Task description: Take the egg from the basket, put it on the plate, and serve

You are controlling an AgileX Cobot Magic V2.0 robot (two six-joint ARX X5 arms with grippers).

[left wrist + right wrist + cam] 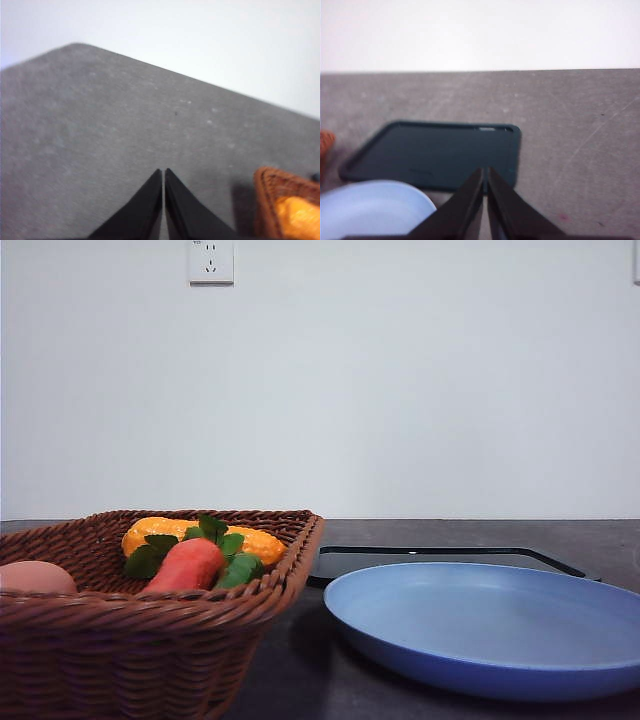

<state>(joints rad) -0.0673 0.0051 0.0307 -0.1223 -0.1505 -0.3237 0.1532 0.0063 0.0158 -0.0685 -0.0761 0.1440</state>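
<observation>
In the front view, the basket [150, 625] fills the lower left of the frame, and the egg [36, 576] lies inside it at the far left edge, partly hidden behind the braided rim. Deeper in the basket, near the frame's centre-left, a carrot [186, 564] with green leaves lies in front of an orange-yellow vegetable [255, 540]. The plate [490, 625] occupies the lower right of the frame, just beside the basket but not touching it, and nothing lies on it. Behind the plate a black tray [440, 558] lies flat on the dark grey table [600, 535]. In the left wrist view, the left gripper [164, 172] has its two fingers pressed together over bare table, and a corner of the basket shows at the lower right. In the right wrist view, the right gripper [485, 171] is also closed with nothing between its fingers; the tray is behind its tips and the plate is at the lower left.
</observation>
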